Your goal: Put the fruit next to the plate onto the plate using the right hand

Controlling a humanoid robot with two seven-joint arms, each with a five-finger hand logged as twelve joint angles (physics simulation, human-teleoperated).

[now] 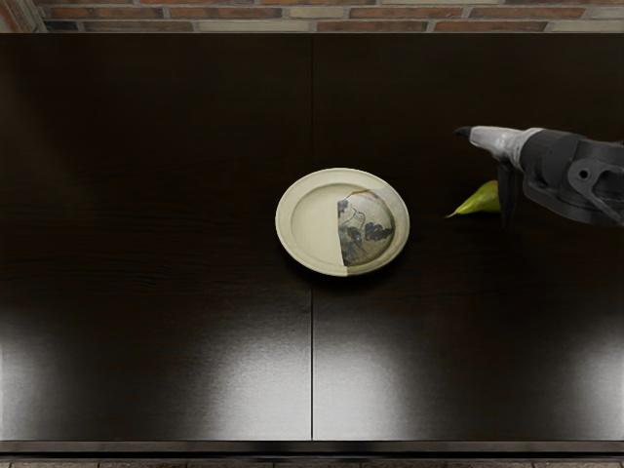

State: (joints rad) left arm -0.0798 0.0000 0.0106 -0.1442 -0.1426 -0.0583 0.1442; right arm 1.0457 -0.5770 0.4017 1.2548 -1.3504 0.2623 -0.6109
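**Right hand hovering at green fruit, plate waiting nearby**

The robot's right hand (503, 154) is reaching in from the right edge of the dark counter (156, 292) and hanging over the wide end of a green, pear-like fruit (476, 202). The fruit is lying on the counter just to the right of the cream plate (295, 210), apart from its rim, with its pointed tip aiming toward the plate. The fingers (468, 132) are showing spread: one is stretching leftward above the fruit, another is dropping down across its wide end, and nothing is being held. Whether that lower finger is touching the fruit cannot be told.

The step in hand appears to be the grasp. Doing it well is likely meaning lowering over the thick body, not the slippery tapered tip, closing from both sides so the fruit is not rolling away, then lifting clear of the rim before carrying it left to the plate's middle. The left arm is not showing.
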